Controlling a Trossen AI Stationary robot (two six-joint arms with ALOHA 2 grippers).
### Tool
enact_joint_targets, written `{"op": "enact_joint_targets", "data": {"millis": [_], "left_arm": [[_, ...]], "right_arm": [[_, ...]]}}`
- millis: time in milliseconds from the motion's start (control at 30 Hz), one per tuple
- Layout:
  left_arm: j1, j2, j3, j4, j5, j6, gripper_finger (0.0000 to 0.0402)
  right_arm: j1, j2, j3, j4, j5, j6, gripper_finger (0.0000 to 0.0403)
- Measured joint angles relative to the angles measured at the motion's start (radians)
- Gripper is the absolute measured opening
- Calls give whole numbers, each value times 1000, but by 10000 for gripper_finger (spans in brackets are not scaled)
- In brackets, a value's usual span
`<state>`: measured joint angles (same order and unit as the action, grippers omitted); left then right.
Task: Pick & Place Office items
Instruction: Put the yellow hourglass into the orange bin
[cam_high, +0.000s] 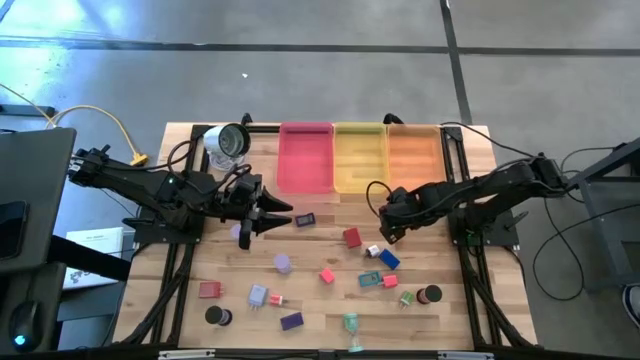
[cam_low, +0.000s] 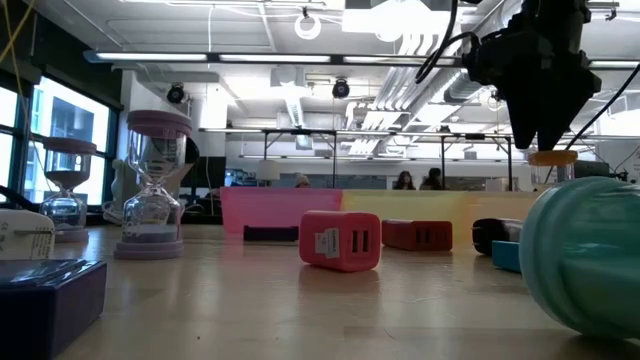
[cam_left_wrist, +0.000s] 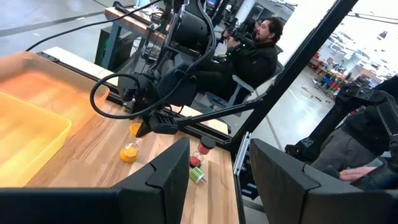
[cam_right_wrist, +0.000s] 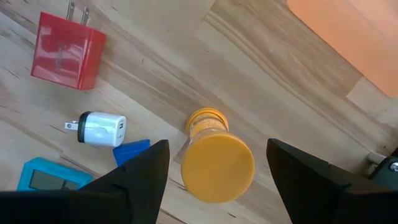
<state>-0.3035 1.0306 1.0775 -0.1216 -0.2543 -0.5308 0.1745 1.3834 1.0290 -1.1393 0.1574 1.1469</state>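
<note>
Right gripper hovers with fingers apart over one glossy yellow hourglass standing on the wood-grain table; left gripper likewise apart, empty.

Nearby lie one red plug block and one white charger.

you have small office items scattered over the wooden table. a yellow sand timer stands upright between the right arm's open fingers, untouched. near it lie a red plug block with prongs, a white charger, a blue block and a teal piece. farther toward the front edge sit a lavender cylinder, a purple block and a black disc.
</note>
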Motion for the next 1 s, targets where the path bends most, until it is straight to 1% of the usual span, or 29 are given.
{"op": "enact_joint_targets", "data": {"millis": [300,467,633,867,1000], "left_arm": [[0,0,0,-25,0,0,163],[-1,0,0,-29,0,0,163],[-7,0,0,-32,0,0,163],[-6,0,0,-32,-1,0,163],[-6,0,0,-32,-3,0,163]], "right_arm": [[0,0,-1,0,6,5,258],[0,-1,-62,21,-8,31,259],[4,-1,-116,108,-20,35,258],[9,-1,-133,134,-35,35,258],[8,-1,-133,134,-66,27,258]]}}
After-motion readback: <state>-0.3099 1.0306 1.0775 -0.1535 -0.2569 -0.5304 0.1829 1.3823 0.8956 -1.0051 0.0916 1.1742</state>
